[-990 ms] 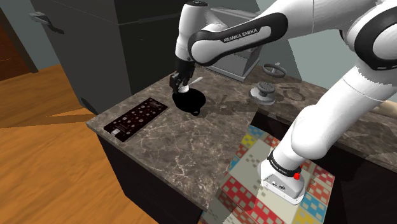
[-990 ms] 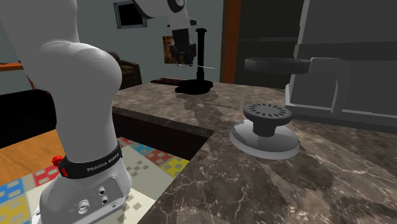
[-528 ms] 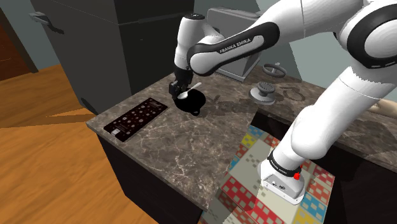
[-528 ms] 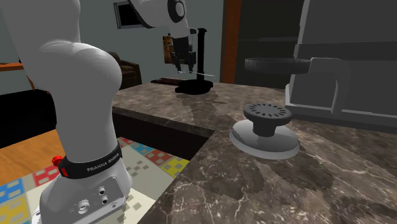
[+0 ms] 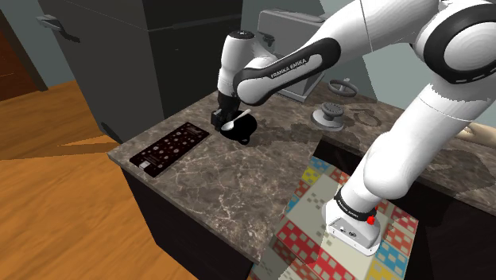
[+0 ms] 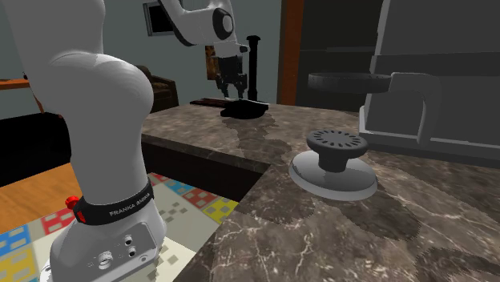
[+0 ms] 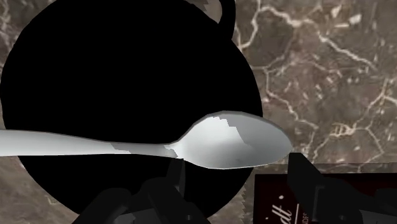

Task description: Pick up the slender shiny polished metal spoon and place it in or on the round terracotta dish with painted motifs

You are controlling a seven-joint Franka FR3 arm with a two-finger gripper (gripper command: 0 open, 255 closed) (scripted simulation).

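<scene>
A dark, veined marble counter (image 5: 238, 187) is seen running from the lower middle to the upper right of the shoulder view, with wooden floor at the left of the frame and a dark cabinet behind. Near the upper middle of that frame the hand (image 5: 225, 120) is held low over a round dish (image 5: 248, 130), which is drawn plain black; no painted motifs can be made out.

The hand is clenched on the pale spoon (image 5: 234, 125), which is carried just above the dish and is not seen to rest on it. Only one arm is fitted, so no choice of arm is posed.

In the wrist view the spoon (image 7: 235, 143) is shown lying crosswise to the fingers (image 7: 308, 181). Its handle is stretched out over the dish (image 7: 127, 70), and its bowl is poised at the dish's rim, partly over bare marble. A straight descent and release is therefore judged likely to leave the spoon across the dish, the bowl near the edge.

The small gap under the hand (image 6: 232, 86) is better judged from the second exterior view, where the dish (image 6: 247, 111) is seen edge-on left of the frame's middle. A dark patterned board (image 7: 286, 200) beside the dish is revealed by the wrist view.
</scene>
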